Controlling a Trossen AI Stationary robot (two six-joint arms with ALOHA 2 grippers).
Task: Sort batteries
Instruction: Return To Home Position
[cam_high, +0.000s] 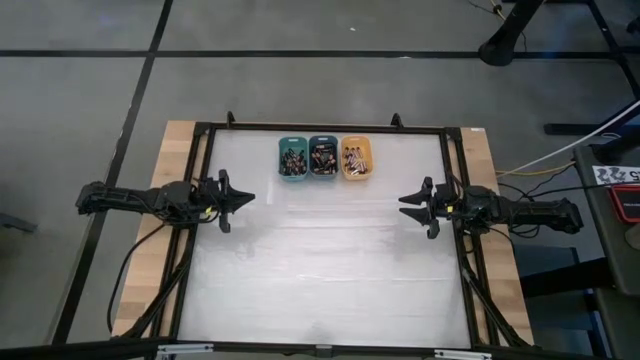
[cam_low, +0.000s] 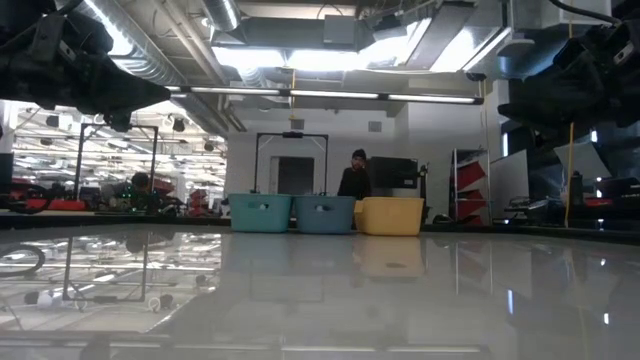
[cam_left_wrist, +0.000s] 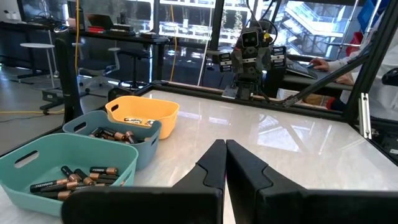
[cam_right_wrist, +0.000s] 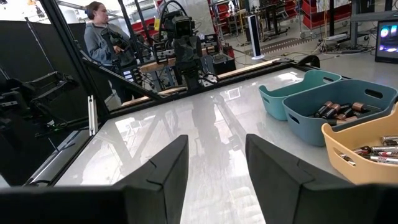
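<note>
Three small bins stand in a row at the table's far middle: a teal bin (cam_high: 292, 157), a blue bin (cam_high: 323, 156) and an orange bin (cam_high: 356, 158). The batteries, small dark cells with coppery bands, lie inside all three: in the teal bin (cam_left_wrist: 69, 179), in the blue bin (cam_right_wrist: 339, 109) and in the orange bin (cam_right_wrist: 380, 150). My left gripper (cam_high: 248, 197) hovers level at the table's left edge, shut, with nothing between its fingers (cam_left_wrist: 225, 163). My right gripper (cam_high: 404, 204) hovers level at the right edge, open and holding nothing (cam_right_wrist: 216, 163).
The white tabletop (cam_high: 330, 260) lies glossy between the two grippers and toward the near edge. A dark metal frame (cam_high: 200, 130) runs round the table. Beyond the far edge a person (cam_low: 354, 177) stands in the room; another person (cam_right_wrist: 99, 37) shows in the right wrist view.
</note>
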